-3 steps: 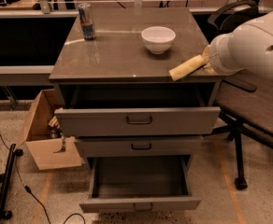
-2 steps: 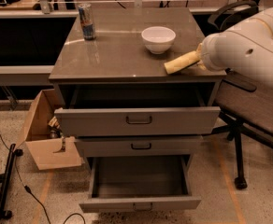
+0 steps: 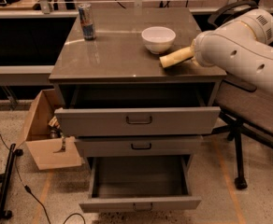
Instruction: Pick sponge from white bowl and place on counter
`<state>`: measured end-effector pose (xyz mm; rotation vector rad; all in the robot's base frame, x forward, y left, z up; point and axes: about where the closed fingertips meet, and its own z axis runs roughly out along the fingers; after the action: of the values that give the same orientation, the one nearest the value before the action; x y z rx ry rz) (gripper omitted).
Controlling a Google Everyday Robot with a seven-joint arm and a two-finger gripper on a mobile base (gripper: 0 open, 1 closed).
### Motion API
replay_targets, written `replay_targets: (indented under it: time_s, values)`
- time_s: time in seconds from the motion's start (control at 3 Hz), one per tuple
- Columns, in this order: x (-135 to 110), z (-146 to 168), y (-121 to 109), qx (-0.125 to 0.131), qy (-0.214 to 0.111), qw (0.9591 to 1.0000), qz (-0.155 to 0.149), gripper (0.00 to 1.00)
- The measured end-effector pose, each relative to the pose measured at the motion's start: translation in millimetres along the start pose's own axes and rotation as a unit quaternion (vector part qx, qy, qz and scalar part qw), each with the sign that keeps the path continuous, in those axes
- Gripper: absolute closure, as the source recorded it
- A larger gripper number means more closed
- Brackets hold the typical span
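- The bottom drawer [image 3: 140, 183] of the grey cabinet, nearest of all and far below the jaws, is pulled well out, and its bare grey floor is in view.
- The middle drawer [image 3: 139, 146] sits only slightly out. The top drawer [image 3: 137, 121] is drawn part-way out, directly beneath the jaws, and its inside is hidden.
- An open cardboard box [image 3: 46, 136] stands on the floor, low and well to the left of the jaws in view. There are small things in it that I cannot identify.
- A chair [image 3: 241, 120] stands behind and under the white robot arm [image 3: 241, 50].
- The jaws are at the tip of that arm. They lie low over the right side of the bench [image 3: 111, 57] and point left. I cannot tell whether they are open or closed, or whether they hold anything.
- The white bowl [image 3: 158, 39] stands upright just beyond the jaws, close to their tip. It is glossy and round.
- The sponge is not in the bowl: the bowl's inside reads as one pale tone.
- A blue-and-silver drink can [image 3: 86, 21] stands upright, well apart at the far left.
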<state>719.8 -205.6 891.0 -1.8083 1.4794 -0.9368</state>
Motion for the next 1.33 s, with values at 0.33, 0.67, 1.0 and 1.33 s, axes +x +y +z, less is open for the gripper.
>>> replay_targets:
  time_s: [0.33,0.67,1.0,1.33]
  values:
    - [4,3,-5,0.007,0.009,0.9999,-0.005,0.12]
    - [30,-2,-11,0.008,0.043,0.9989,-0.018,0.00]
    - [73,-20,-23,0.010,0.092,0.9946,-0.047,0.00]
    - [122,-47,-31,0.007,0.140,0.9869,-0.081,0.00]
